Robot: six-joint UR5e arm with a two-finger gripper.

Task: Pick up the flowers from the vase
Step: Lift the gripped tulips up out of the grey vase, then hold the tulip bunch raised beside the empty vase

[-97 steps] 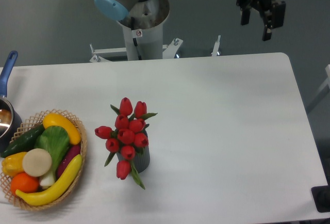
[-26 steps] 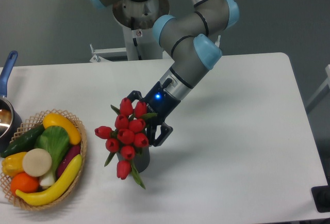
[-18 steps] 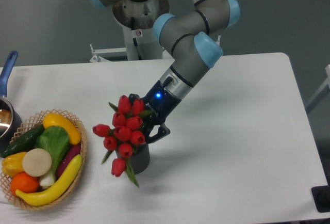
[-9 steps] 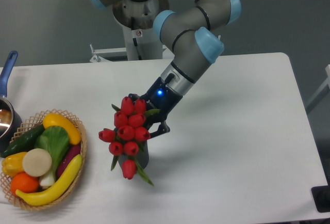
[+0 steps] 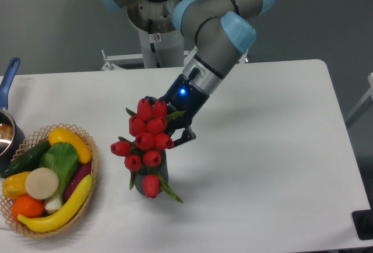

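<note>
Gripper point(image 5: 170, 129) clamped on flowers point(image 5: 145, 145) | bunch above vase point(image 5: 156, 174), mostly hiding it | wicker basket point(image 5: 87, 171) of produce at left

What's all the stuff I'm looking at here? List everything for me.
flowers: one bunch, red buds with green leaves, table middle, over the vase
vase: one, dark grey, mostly hidden under the flowers
basket: one, tan wicker, left edge, filled with colourful fruit and vegetables
pot: one, metal with blue handle, far left, cut off by the frame
table: one, white
arm: one, grey with light blue joints
end effector: one, black, closed on the flowers
</note>
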